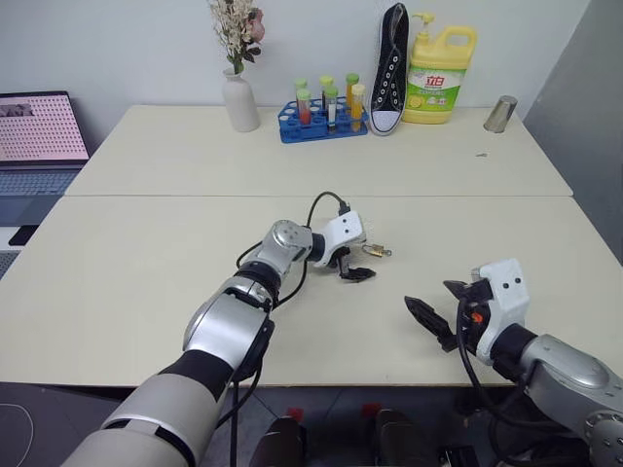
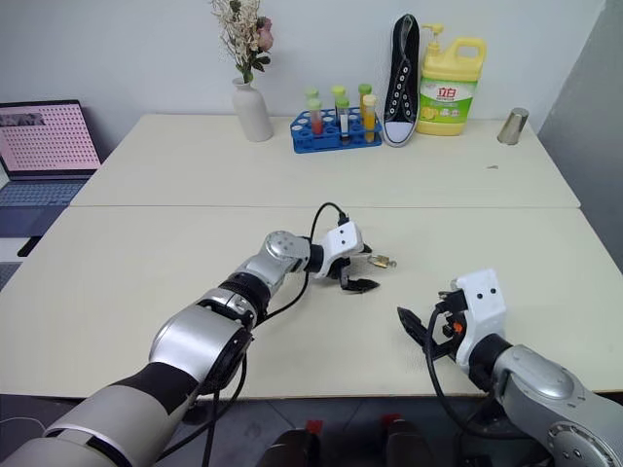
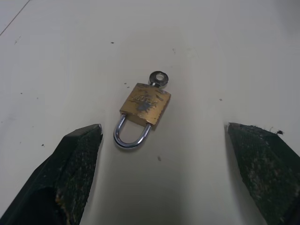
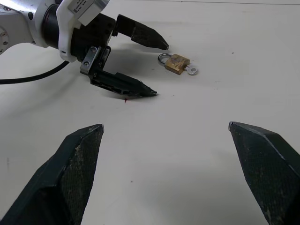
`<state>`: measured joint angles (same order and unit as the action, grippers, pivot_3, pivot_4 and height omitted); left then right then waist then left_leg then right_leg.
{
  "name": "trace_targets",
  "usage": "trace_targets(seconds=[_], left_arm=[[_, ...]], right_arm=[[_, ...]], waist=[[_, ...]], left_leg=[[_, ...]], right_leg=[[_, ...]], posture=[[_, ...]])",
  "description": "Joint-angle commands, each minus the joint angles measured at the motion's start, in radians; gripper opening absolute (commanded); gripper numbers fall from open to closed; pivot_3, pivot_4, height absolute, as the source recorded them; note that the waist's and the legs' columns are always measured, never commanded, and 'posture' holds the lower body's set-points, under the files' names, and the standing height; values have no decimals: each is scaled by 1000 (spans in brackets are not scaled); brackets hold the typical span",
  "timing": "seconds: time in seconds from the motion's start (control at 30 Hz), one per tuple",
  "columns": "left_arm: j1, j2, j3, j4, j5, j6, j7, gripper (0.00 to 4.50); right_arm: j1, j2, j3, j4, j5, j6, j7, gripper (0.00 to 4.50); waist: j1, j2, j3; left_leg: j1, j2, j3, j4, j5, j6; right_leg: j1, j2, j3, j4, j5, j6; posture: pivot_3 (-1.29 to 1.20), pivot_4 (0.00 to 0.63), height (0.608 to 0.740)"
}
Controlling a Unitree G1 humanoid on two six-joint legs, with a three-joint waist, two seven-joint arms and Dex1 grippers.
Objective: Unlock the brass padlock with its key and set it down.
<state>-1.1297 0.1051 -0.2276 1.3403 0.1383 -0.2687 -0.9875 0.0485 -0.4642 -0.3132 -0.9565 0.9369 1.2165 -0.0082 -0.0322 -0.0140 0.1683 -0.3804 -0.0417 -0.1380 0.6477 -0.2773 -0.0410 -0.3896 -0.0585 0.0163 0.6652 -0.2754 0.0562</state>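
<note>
The brass padlock [image 3: 144,105] lies flat on the cream table [image 1: 146,272], near its middle, with its silver shackle seated in the body. The key [image 3: 158,78] sticks out of the end opposite the shackle. My left gripper [image 1: 358,261] hovers just short of the padlock, open, its two fingers spread wider than the lock, the shackle end nearest them. Nothing is between them. My right gripper [image 1: 433,297] is open and empty near the table's front edge, to the right, pointing toward the padlock [image 4: 176,63] and the left gripper [image 4: 161,70].
Along the back of the far table stand a white vase with flowers [image 1: 240,97], a blue rack of tubes [image 1: 321,115], a black shoe [image 1: 389,68], a yellow soap bottle [image 1: 440,76] and a metal cup [image 1: 500,114]. A laptop [image 1: 37,146] sits at the far left.
</note>
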Motion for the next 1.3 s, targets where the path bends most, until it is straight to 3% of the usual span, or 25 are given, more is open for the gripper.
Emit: trace_targets(seconds=[0.03, 0.37, 0.47, 0.8, 1.03, 1.3], left_arm=[[-32, -17, 20, -1, 14, 23, 20, 4500], [-31, -26, 3, 8, 63, 78, 10, 4500], [-35, -33, -1, 8, 70, 77, 14, 3882], [-25, -44, -18, 8, 116, 60, 29, 965], [-16, 1, 8, -8, 96, 28, -33, 973], [109, 206, 51, -140, 1, -74, -357, 973]], right_arm=[[11, -30, -6, -91, 76, -48, -56, 4469], [60, -115, 21, -91, 193, -140, -182, 4469], [83, -140, 36, -91, 225, -178, -218, 4500], [115, -222, 76, -91, 284, -273, -291, 4500], [97, -248, 112, -72, 279, -303, -293, 4500], [78, -298, 155, -59, 267, -316, -228, 4500]], waist=[[-1, 0, 0], [0, -1, -1], [1, -1, -1], [1, -1, -1], [-3, -1, -1], [-24, -1, -1]], left_leg=[[0, 0, 0, 0, 0, 0], [1, 0, 0, 0, 0, 0], [1, 0, 0, 0, 0, 0], [1, 0, 0, 2, 0, 0], [2, 0, 1, 1, 0, 0], [3, 3, 1, 0, 0, 0]], right_leg=[[0, 0, 0, 0, 0, 0], [1, 0, 0, 0, 0, 0], [1, 0, 0, 0, 0, 0], [2, 0, 0, 0, 0, 0], [2, 0, 0, 0, 0, 0], [1, 3, 1, 1, 0, 0]], posture=[[0, 150, 740], [0, 150, 740], [0, 150, 740], [0, 150, 740], [0, 150, 740], [0, 150, 740]])
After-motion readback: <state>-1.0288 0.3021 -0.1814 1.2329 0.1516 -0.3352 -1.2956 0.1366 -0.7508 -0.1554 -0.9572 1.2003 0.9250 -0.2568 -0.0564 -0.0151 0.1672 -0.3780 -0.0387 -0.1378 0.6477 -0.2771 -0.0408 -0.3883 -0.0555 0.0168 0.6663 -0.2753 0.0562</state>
